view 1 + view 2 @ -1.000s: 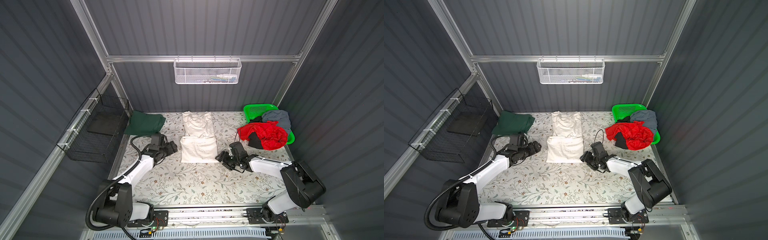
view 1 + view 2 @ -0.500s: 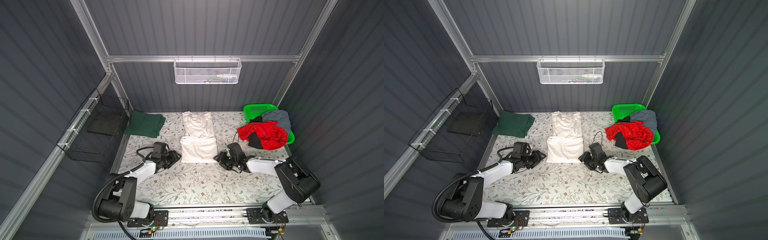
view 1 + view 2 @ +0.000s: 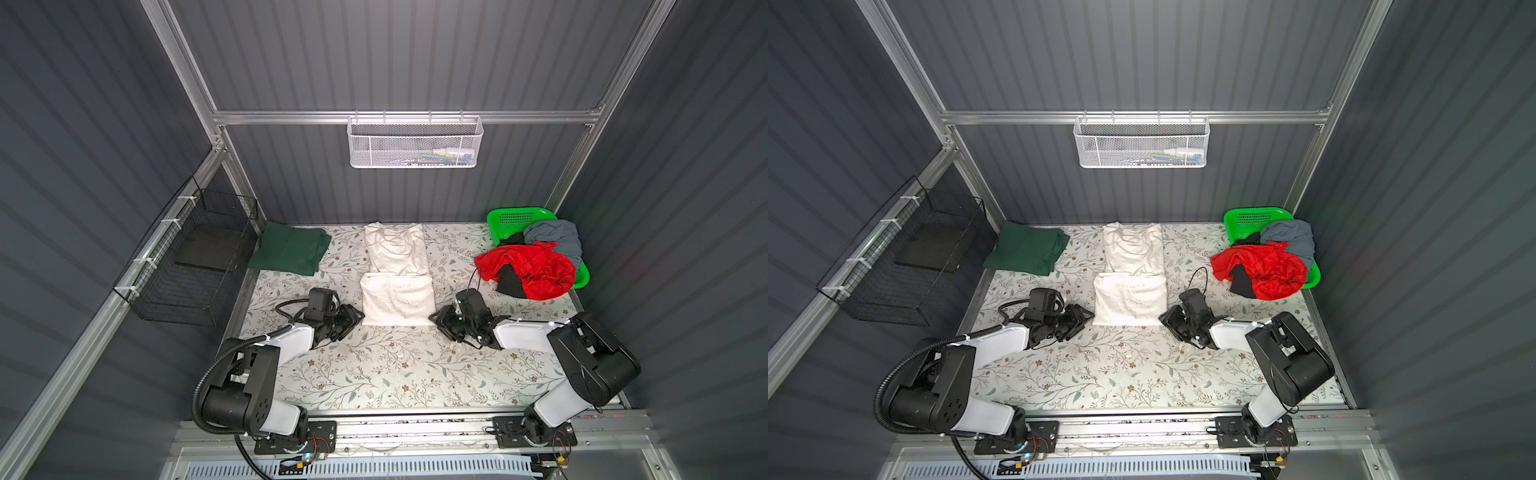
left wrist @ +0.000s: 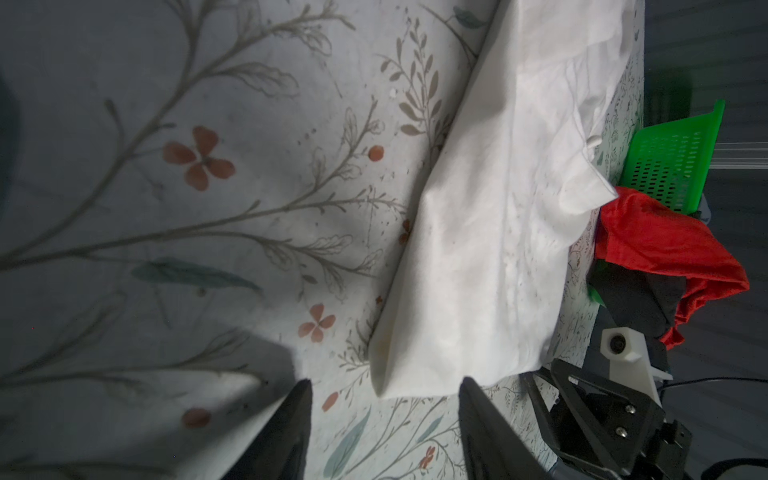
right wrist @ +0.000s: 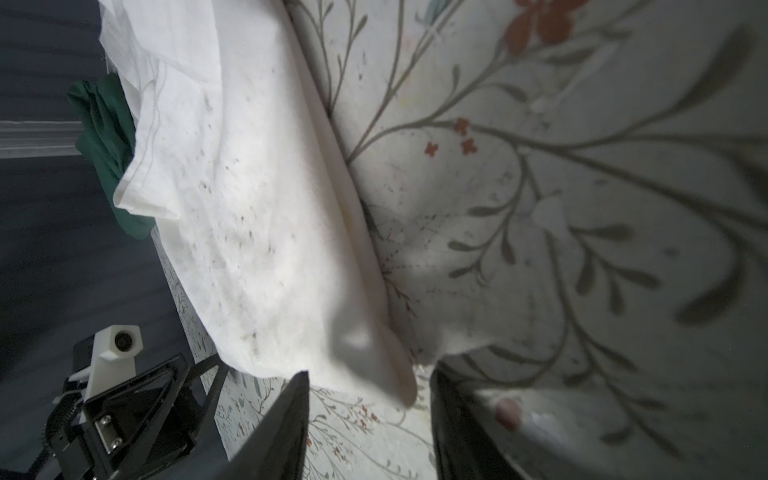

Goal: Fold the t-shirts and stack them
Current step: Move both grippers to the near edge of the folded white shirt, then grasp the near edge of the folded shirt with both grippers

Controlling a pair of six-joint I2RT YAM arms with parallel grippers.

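The off-white shirt (image 3: 397,286) lies in the middle of the desk (image 3: 374,374). Its long axis runs from the near edge to the back wall, collar end far and near half doubled over. Soft, light and limp, it will likely sag, so the fold's two near corners look best to pinch. The left tool (image 3: 356,318) and right tool (image 3: 435,322) sit there, jaws apart, gripping nothing.

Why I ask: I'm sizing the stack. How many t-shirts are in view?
5: off-white shirt in the middle, half folded; dark green shirt folded at the back left; red shirt, grey-blue shirt and black shirt heaped on the green basket at the back right. More may hide beneath.
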